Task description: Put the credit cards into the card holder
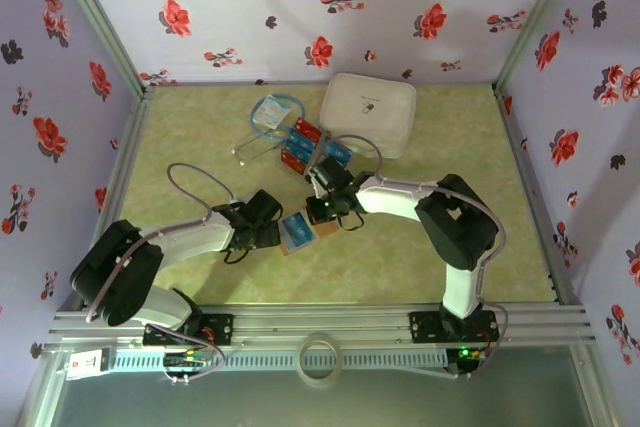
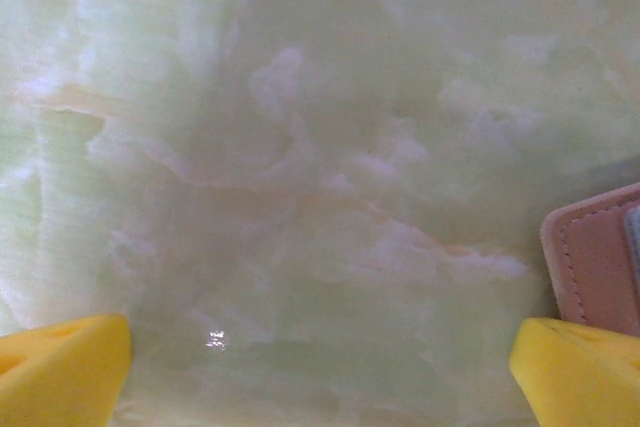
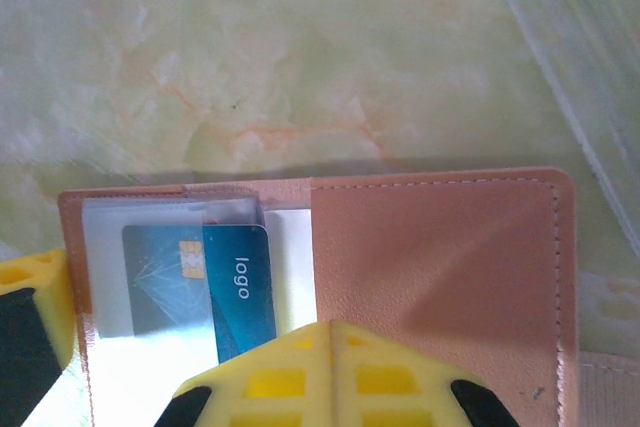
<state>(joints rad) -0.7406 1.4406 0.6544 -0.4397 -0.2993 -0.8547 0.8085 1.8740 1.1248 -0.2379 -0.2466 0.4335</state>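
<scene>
One blue card (image 3: 240,287) sits only partway inside the clear pocket of the open card holder (image 3: 440,267), just beyond the fingertips of the right hand (image 3: 330,367). That hand's fingers are pressed together, but I cannot tell whether they pinch the card's near edge, which they hide. The main risk, as I judge it, is that a push on the card drives the whole holder away instead of seating it. Nothing pins the holder down: the left hand (image 2: 320,377) hovers with its fingers wide apart and the holder's stitched corner just off its right fingertip, apart from it as far as I can see. The card could also catch on the pocket's lip and buckle, or go in skewed. Several small boxes (image 1: 305,144), red and blue, lie close together farther out beyond the right hand, just beside a white zip case (image 1: 368,112). The desk (image 2: 300,147) is pale green with a marbled pattern and a glossy sheen, so it probably offers little friction. Lilac walls (image 1: 300,7) printed with red and dark flowers enclose it on three sides.
</scene>
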